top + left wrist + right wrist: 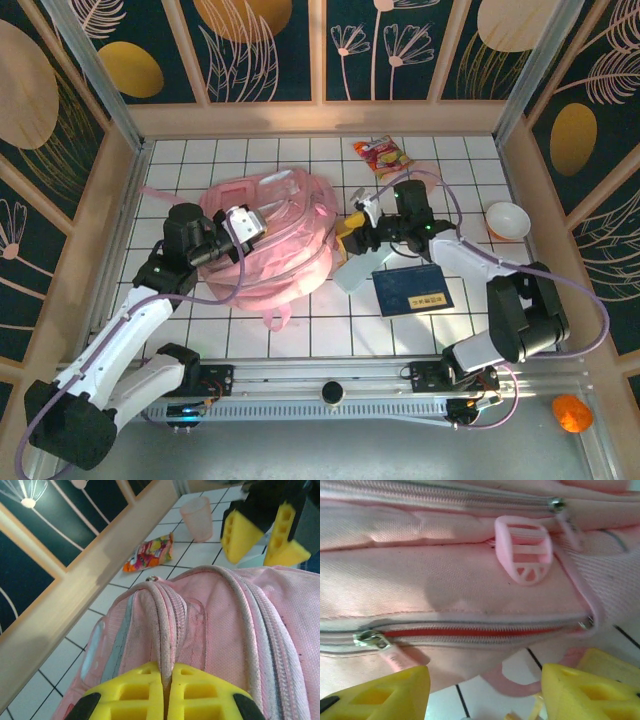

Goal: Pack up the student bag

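The left fingers [130, 695] are pinched shut on a raised zip seam of the student bag [235, 630], whose pink fabric swells up just ahead of their tips. Ahead and to their left, a bright snack packet [148, 554] lies on the white tiled counter [200, 555] by the wooden wall. Farther ahead stands a pale pink cup [196, 517]. The bag lies slumped between the two sets of fingers. The right fingers [385, 695] are spread wide and hold nothing. The bag's side is right before their tips, showing a zip with red lining and a pink buckle [523, 550] above it. Behind these fingers, beside the arm, a dark blue booklet [412, 290] lies flat, and a white bowl [507, 220] sits farther back.
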Controlling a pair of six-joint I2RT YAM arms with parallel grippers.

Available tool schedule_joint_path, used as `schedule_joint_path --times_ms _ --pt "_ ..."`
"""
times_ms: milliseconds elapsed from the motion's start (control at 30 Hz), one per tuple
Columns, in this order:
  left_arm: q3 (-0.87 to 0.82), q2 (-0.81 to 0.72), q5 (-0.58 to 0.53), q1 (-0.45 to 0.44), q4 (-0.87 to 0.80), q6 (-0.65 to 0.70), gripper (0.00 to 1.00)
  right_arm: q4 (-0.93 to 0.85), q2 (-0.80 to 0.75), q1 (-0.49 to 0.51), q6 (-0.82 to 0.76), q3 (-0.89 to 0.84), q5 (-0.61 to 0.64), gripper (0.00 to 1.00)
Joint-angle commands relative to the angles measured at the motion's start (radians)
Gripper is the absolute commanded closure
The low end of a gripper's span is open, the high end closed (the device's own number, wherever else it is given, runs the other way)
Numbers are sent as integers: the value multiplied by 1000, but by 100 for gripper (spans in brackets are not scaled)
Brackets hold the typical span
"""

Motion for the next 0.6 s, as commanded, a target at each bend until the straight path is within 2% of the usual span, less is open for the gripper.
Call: schedule_joint_path --times_ms 0,367,567 --pt "40 -35 105 -1 122 33 100 -68 46 13 -129 46 -117 39" --pt "61 4 91 -2 128 22 100 -192 68 87 -181 48 -239 41" --pt "58 11 92 -1 153 -3 100 -41 48 106 -51 10 -259 43"
